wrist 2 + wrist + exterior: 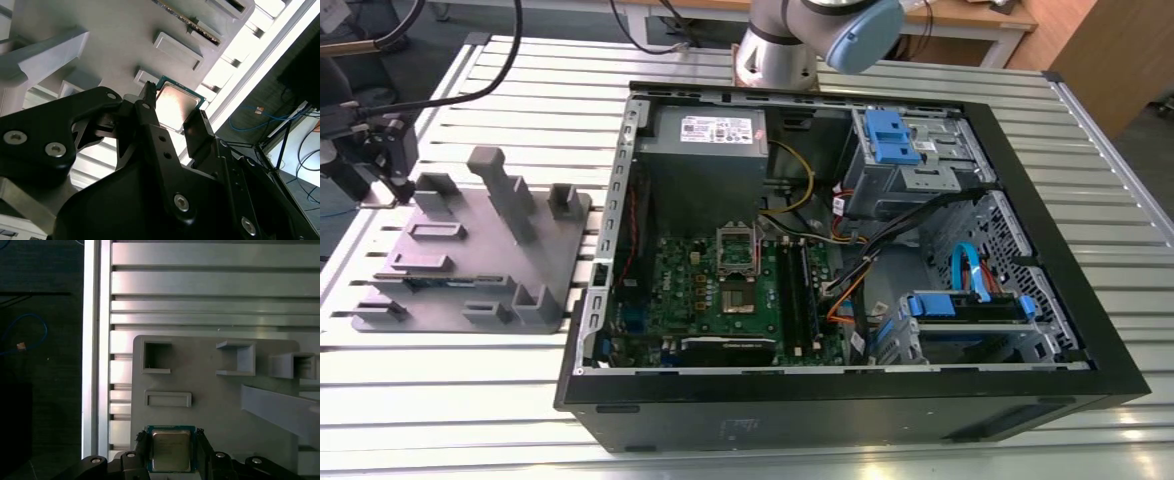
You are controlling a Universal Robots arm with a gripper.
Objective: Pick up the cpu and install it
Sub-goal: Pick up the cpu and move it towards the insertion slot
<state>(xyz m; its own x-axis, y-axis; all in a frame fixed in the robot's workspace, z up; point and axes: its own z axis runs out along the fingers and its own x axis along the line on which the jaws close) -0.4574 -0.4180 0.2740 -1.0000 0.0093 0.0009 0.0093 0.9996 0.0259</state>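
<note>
cpu [170, 450] pinched in the tool [171, 436], over grey fixture [210, 405], its raised blocks near, open computer case [854, 405] well apart

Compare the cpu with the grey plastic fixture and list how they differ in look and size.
Size: the cpu is far smaller than the grey fixture.
Finish: the cpu has a shiny silver top with a green rim; the grey fixture is matte grey plastic.
Shape: the cpu is a thin flat square; the grey fixture carries raised posts and open pockets.
Shared: both are straight-sided.
</note>
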